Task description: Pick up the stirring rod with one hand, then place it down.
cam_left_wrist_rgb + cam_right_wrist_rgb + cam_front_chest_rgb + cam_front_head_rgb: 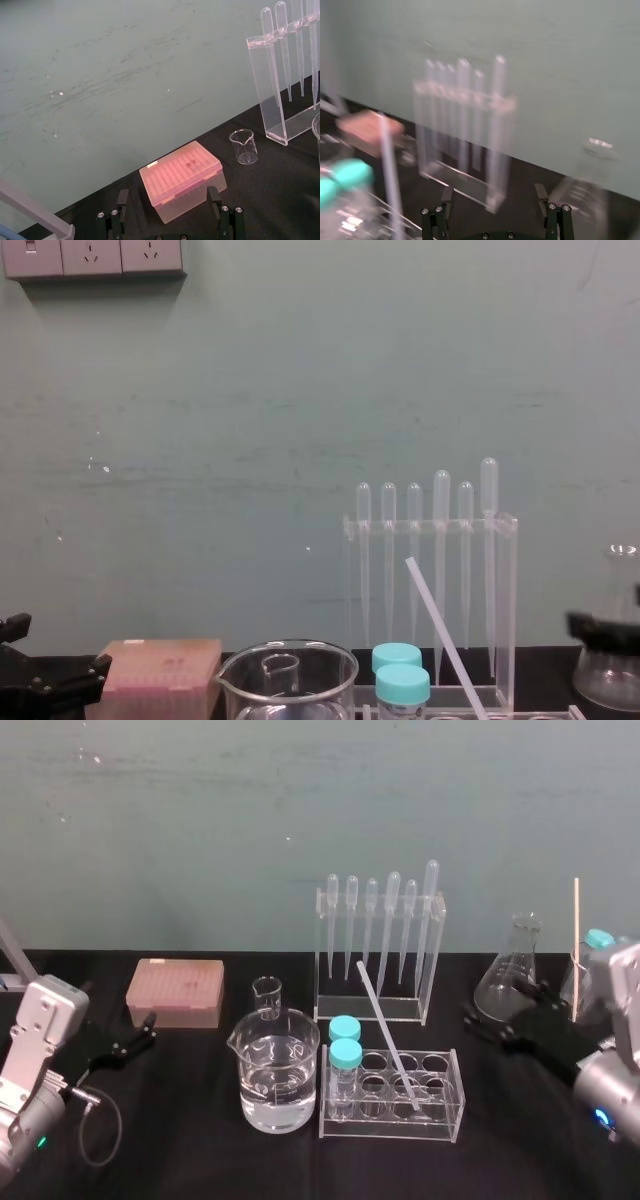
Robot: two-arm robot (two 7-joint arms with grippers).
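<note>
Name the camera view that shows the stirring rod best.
Head view: the stirring rod shows end to end, leaning in the tube rack. Chest view cuts off its lower end; right wrist view gives a blurred streak.

Table [180, 1145]: matt black cloth. Wall [300, 810]: matt green paint, scuffed. Beaker [275, 1070], flask [508, 975]: clear glossy glass. Rack [452, 1108]: clear glossy plastic. Rod [388, 1038]: translucent white, smooth. Pipettes [392, 920]: translucent plastic. Box [175, 992]: frosted pink plastic. Caps [345, 1054]: smooth teal plastic.
</note>
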